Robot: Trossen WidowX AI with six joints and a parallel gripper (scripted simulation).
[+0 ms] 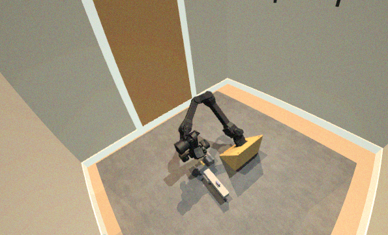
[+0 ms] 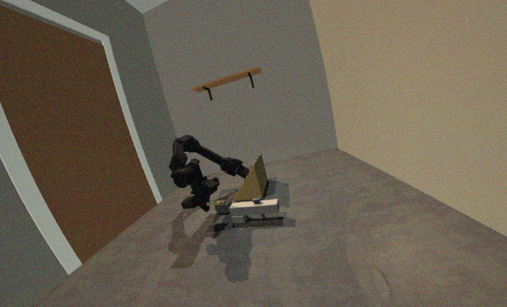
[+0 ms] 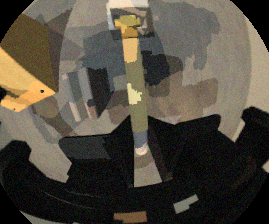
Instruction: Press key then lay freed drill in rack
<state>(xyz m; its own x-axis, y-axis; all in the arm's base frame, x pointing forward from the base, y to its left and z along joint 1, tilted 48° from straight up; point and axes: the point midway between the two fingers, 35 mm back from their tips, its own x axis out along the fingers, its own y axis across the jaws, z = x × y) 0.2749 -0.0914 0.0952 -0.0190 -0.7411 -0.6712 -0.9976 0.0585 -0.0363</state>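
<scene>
My gripper [image 1: 201, 159] [image 2: 207, 205] [image 3: 135, 117] is shut on the drill [image 3: 138, 112], a long olive rod with a pale patch, an orange far part and a blue-grey near end. The drill points away from the fingers toward the open end of the white housing [image 1: 216, 183] [image 2: 254, 208] [image 3: 112, 17]. Its orange collar is at that opening; whether its tip is still inside is unclear. The small blue-purple key [image 1: 218, 183] [image 2: 256, 200] is on top of the housing. A grey slotted block, apparently the rack [image 1: 208, 160] [image 2: 222, 208] [image 3: 81, 92], stands beside the drill.
The yellow wedge-shaped base [image 1: 246, 157] [image 2: 260, 181] [image 3: 27, 60] carries the arm and stands beside the housing and the rack, on the left in the wrist view. A wall shelf [image 2: 227, 79] is high at the back.
</scene>
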